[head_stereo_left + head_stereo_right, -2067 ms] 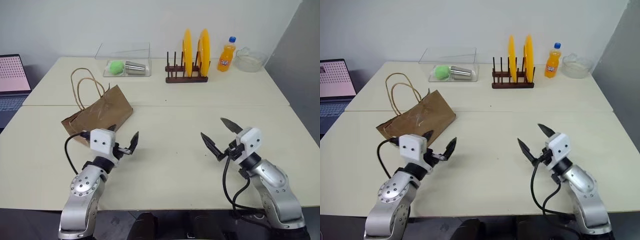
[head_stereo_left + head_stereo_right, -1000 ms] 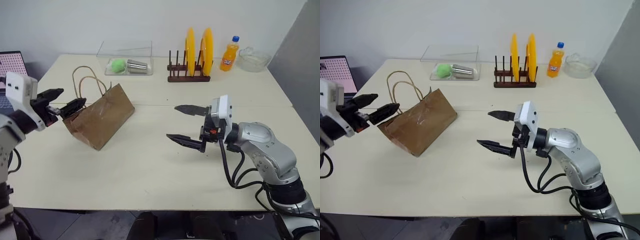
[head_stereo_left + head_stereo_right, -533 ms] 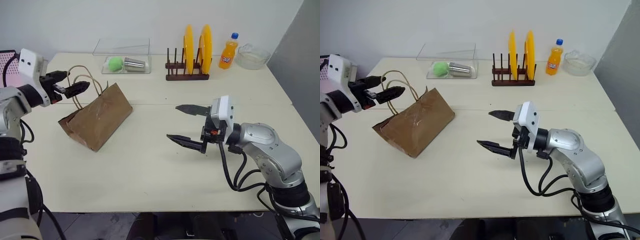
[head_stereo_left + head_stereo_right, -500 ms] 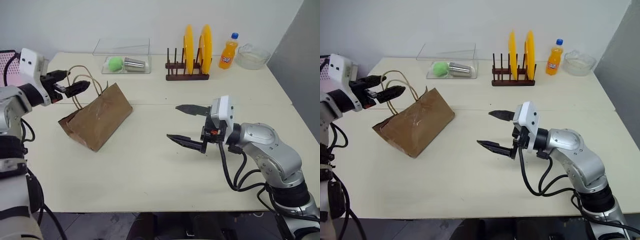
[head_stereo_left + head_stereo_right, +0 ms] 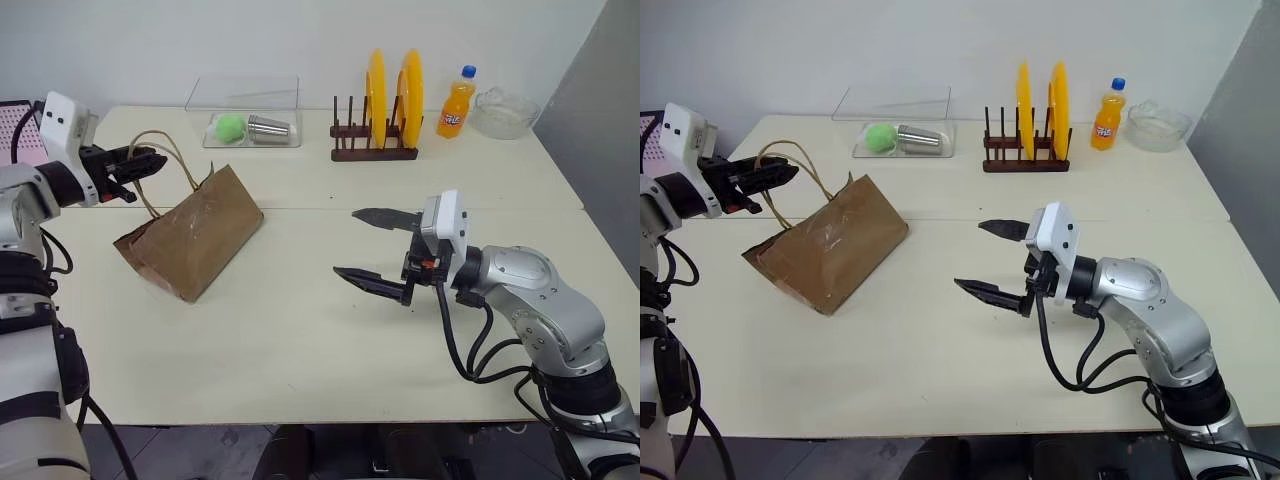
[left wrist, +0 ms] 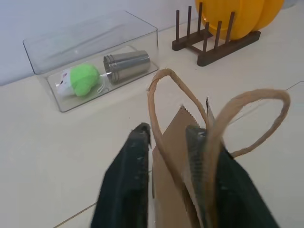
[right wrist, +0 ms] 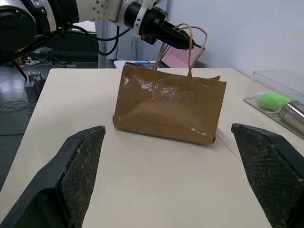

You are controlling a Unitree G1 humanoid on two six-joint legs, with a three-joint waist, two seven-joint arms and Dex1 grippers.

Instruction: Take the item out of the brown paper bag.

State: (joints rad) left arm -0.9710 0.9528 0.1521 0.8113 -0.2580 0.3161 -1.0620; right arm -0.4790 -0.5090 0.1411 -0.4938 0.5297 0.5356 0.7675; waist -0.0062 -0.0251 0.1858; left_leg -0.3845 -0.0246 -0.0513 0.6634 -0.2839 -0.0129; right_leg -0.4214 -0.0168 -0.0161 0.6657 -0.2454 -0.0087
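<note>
Left gripper (image 5: 142, 160) jaws, wide half a second ago, now nearly shut around brown paper bag (image 5: 190, 231) handles (image 6: 176, 102); right gripper (image 5: 375, 247) gapes empty across the table, bag ready for lifting

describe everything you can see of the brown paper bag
The brown paper bag is small, of creased kraft paper, with two thin tan loop handles at its mouth. It rests tilted on the cream table, mouth end raised toward the left gripper, whose fingers are closing around a handle. Its contents are hidden.
</note>
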